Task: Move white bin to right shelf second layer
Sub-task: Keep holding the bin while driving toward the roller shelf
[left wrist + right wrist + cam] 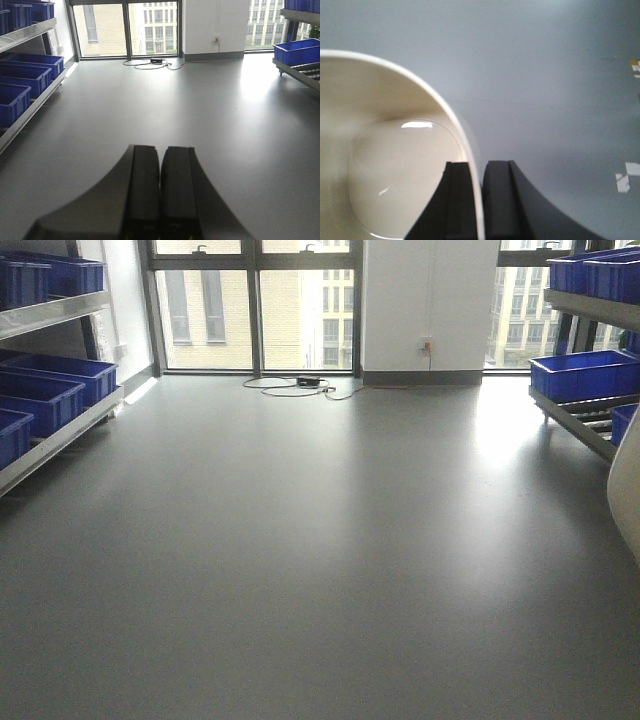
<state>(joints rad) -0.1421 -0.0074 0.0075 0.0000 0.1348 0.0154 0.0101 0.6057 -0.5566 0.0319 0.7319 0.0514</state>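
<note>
1. Spot right pincer point(476, 169) clamped on the wall of the white bin point(395, 165): one finger inside, one outside, tub empty, carried above bare floor point(545, 75) and clear of any shelf.
2. Find the same bin in the front view as a cream sliver at the right edge point(630, 490), near the right rack but not on it.
3. Log left pincer point(160, 155) as closed on nothing, fingers pressed together, pointing out over open floor. Leave it parked, or bring it under the rim if the tub sags.
4. Read the step as carry and approach. Aim for the right shelf second layer point(592, 420), probably the sloped roller tier holding a blue crate point(585, 375). Cannot tell how much free lane lies beside that crate.
5. Squeeze firmly: glossy tapered wall, gripped on one side only, so likely to pivot or slip. Travel slowly, no jerks.
6. Raise the base above the steel front lip before going in, then lower flat onto the rollers.
7. Expect a roll down the slope toward the lip, so release only once settled.
8. Avoid knocking the crate on entry.
</note>
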